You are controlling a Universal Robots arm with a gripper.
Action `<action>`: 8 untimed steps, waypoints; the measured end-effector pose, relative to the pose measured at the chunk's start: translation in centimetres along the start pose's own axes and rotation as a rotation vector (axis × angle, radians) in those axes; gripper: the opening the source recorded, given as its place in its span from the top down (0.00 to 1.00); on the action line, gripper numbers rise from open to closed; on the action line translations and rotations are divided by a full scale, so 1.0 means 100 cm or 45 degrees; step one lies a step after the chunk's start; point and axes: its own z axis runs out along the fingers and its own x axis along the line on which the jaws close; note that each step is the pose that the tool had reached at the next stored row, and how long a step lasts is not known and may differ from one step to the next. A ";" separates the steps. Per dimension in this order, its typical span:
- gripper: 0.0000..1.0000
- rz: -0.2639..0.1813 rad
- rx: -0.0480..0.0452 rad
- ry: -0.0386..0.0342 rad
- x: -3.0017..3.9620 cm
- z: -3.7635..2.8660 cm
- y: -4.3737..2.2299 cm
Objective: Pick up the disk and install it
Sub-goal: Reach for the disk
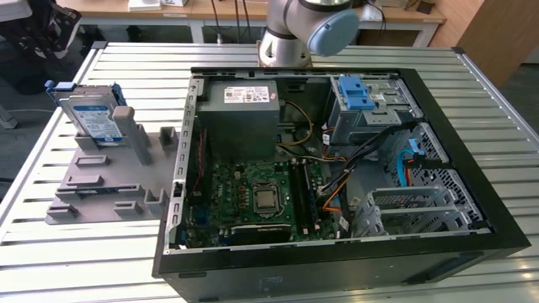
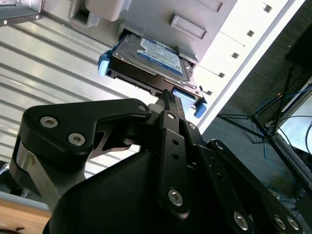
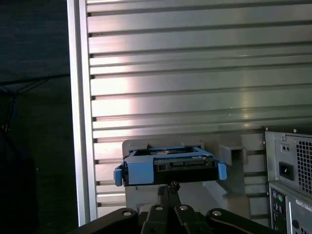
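Currently, the disk (image 1: pixel 91 120) is standing on edge in the grey holding fixture (image 1: pixel 110 183) on the slatted table (image 1: pixel 76 265). In the exterior view it is sitting at 9 o'clock from the open computer case (image 1: pixel 337 274), and it is not yet picked up. In both wrist views the gripper (image 3: pixel 170 186) is pointing toward the disk's connector edge, with its fingers clenched together on nothing.

We are judging the following hazards from this state:

- Approaching with the fingers pressed together risks ramming the connector edge or tipping the disk out of the fixture, since no gap is available to straddle it.
- Gripping on the blue side rails (image 3: pixel 127 171) rather than the metal body risks the rails flexing and the disk slipping or twisting.
- The drive cage (image 1: pixel 375 117) is sitting at 4 o'clock inside the case, and cables (image 1: pixel 396 146) are crossing just beside it. These risk snagging the disk or blocking it from seating.
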 end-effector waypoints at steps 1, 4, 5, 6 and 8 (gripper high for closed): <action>0.89 0.000 0.000 0.0002 0.0020 0.0000 0.0000; 0.89 0.000 0.000 0.0002 0.0051 0.0002 -0.0002; 0.89 0.000 0.000 0.0002 0.0052 0.0002 -0.0002; 0.89 0.000 0.000 0.0002 0.0052 0.0002 -0.0002; 0.89 0.000 0.000 0.0002 0.0058 0.0002 -0.0002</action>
